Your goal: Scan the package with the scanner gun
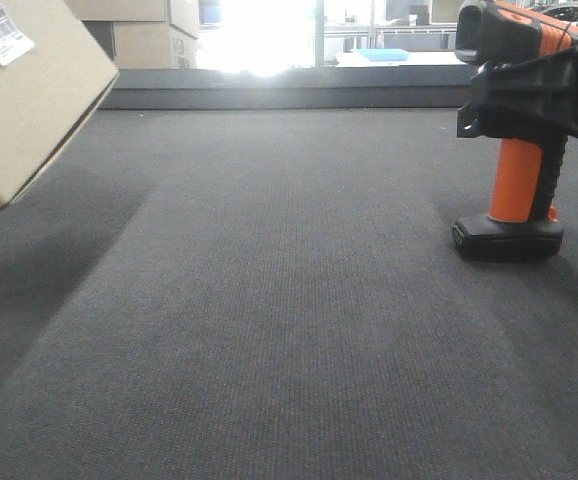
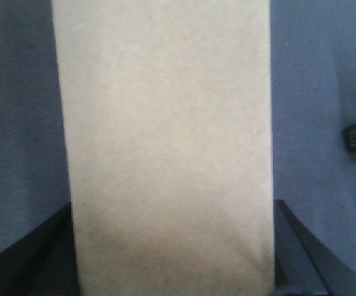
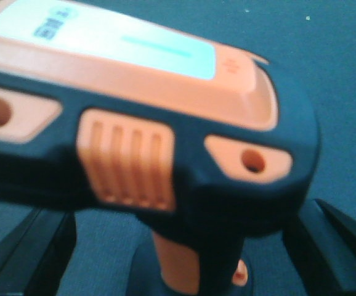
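The package (image 1: 29,100) hangs tilted at the left, above the bench (image 1: 289,330), between the left gripper's (image 2: 172,253) fingers. Well apart at the right, the scanner gun (image 1: 517,170) stands upright inside the right gripper (image 3: 184,246). Stacked boxes (image 1: 139,30) sit far left, beyond the bench.

Matt cardboard package (image 1: 31,110), smooth plastic scanner gun (image 1: 517,182), rough carpet (image 1: 289,340)

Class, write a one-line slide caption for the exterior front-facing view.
Tilted package at left, label showing; scanner gun upright on carpet at right, right gripper around it.
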Controlling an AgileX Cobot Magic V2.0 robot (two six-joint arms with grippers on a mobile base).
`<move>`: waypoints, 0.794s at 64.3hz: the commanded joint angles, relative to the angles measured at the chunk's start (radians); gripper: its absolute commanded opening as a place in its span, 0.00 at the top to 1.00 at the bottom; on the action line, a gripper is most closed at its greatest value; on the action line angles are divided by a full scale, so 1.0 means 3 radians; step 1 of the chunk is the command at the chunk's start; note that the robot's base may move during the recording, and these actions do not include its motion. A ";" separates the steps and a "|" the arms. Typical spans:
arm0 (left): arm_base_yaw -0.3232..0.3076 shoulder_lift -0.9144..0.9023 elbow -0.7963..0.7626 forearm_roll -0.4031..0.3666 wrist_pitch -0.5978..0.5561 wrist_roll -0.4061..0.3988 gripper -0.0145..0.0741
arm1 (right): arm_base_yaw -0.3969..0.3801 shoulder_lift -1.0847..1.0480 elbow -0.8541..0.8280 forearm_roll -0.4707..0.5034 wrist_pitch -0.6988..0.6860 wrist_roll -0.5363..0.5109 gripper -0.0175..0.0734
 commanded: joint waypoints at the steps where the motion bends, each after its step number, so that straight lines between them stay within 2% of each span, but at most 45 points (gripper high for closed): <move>1: -0.0003 -0.0033 -0.0007 0.0269 -0.0017 -0.0012 0.96 | 0.0002 -0.0173 0.0064 0.0024 0.0090 -0.0035 0.19; 13: -0.0003 -0.0033 -0.0007 0.0967 -0.0017 -0.0012 0.96 | 0.0002 -0.0518 0.0102 0.0030 0.0440 -0.0035 0.19; 21: -0.0003 -0.0014 -0.0007 0.1194 -0.0017 -0.0012 0.96 | 0.0002 -0.0718 0.0102 0.0030 0.0608 -0.0035 0.19; 51: -0.0003 0.0533 -0.0007 0.1270 -0.0017 -0.0012 0.96 | 0.0002 -0.1104 0.0102 -0.0058 0.0845 -0.0035 0.19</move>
